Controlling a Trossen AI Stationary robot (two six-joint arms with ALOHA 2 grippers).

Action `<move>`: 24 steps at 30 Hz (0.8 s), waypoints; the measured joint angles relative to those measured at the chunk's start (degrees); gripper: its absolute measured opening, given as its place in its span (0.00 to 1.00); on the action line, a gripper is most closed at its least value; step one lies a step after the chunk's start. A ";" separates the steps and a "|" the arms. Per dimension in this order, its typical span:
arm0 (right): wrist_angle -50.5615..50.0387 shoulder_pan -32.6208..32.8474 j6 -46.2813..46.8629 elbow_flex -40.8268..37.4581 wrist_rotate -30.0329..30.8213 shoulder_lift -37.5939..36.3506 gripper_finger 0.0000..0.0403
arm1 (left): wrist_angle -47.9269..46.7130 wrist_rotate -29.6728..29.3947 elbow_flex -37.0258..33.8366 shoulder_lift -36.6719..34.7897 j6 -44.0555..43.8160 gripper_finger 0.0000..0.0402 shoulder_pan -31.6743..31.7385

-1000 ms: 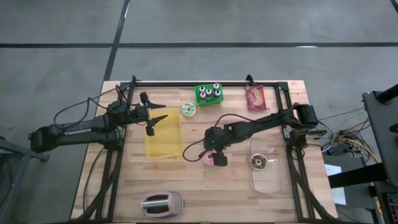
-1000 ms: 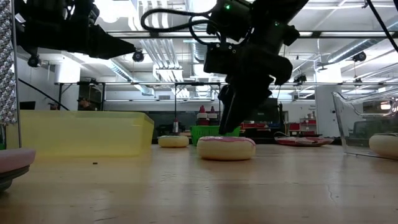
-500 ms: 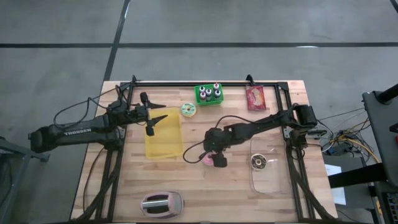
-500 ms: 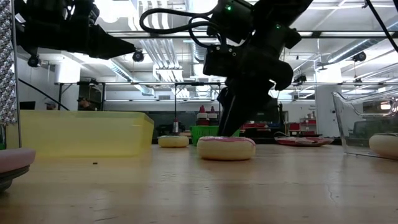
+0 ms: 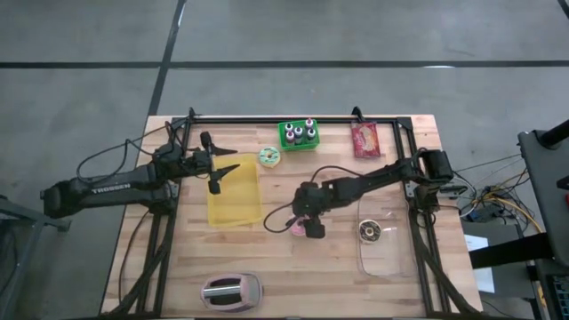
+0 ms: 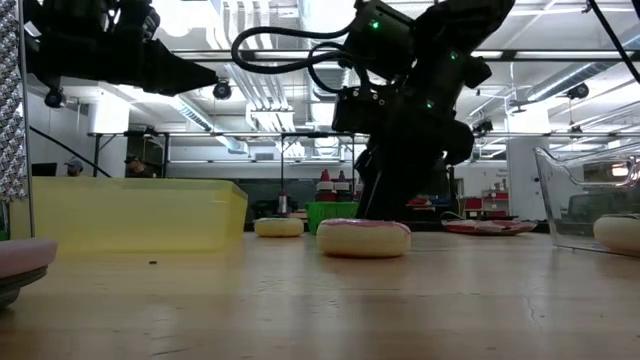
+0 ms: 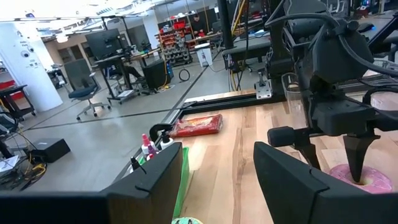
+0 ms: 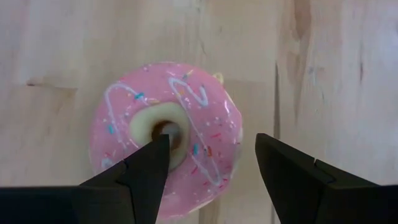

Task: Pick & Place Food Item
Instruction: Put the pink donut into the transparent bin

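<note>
A pink frosted doughnut (image 8: pixel 165 134) lies flat on the wooden table (image 5: pixel 338 276), near its middle (image 5: pixel 300 228). My right gripper (image 8: pixel 211 146) stands open over it, pointing steeply down. One finger is at the doughnut's hole and the other is outside its rim. My left gripper (image 5: pixel 229 163) is open and holds nothing. It hovers level over the far end of a yellow bin (image 5: pixel 235 191). My right gripper comes from above, slanting down. One fingertip (image 8: pixel 152 152) is over the doughnut's hole (image 8: pixel 166 130) and the other (image 8: pixel 273 149) is just beyond the outer rim. I cannot tell whether either finger touches the doughnut, which lies flat on the table.
A clear container (image 5: pixel 387 253) to the right holds a dark doughnut (image 5: pixel 369 232). At the far edge stand a green rack of bottles (image 5: pixel 298 135), a red packet (image 5: pixel 365 139) and a small green-iced doughnut (image 5: pixel 269 157). A pink toaster (image 5: pixel 231 291) sits at the near edge.
My right gripper has sunk a little toward the pink doughnut, staying open. The doughnut has kept its place.
</note>
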 joint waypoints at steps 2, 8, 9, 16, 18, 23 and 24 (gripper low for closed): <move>0.41 0.14 0.05 -0.15 1.20 0.00 0.57 | -0.02 0.00 0.00 0.00 -0.14 0.50 0.00; 0.64 0.65 -0.41 -0.15 2.42 0.00 0.47 | -0.02 0.00 0.00 0.00 -0.40 0.50 0.00; 0.62 0.66 -0.39 -0.15 2.41 0.00 0.43 | -0.02 0.00 0.00 0.00 -0.40 0.50 0.00; 0.44 1.29 -0.64 -0.15 2.11 0.00 0.08 | -0.02 0.00 0.00 0.00 -0.64 0.50 0.01; 0.44 1.54 -0.55 -0.15 2.11 0.00 0.05 | -0.02 0.00 0.00 0.00 -0.64 0.50 0.02; 0.35 2.20 -0.15 0.54 4.83 -0.17 0.03 | -0.02 0.00 0.00 0.00 -0.83 0.50 0.02; 0.32 2.33 -0.16 0.81 5.25 -0.28 0.03 | -0.02 0.00 0.00 0.00 -0.90 0.50 0.02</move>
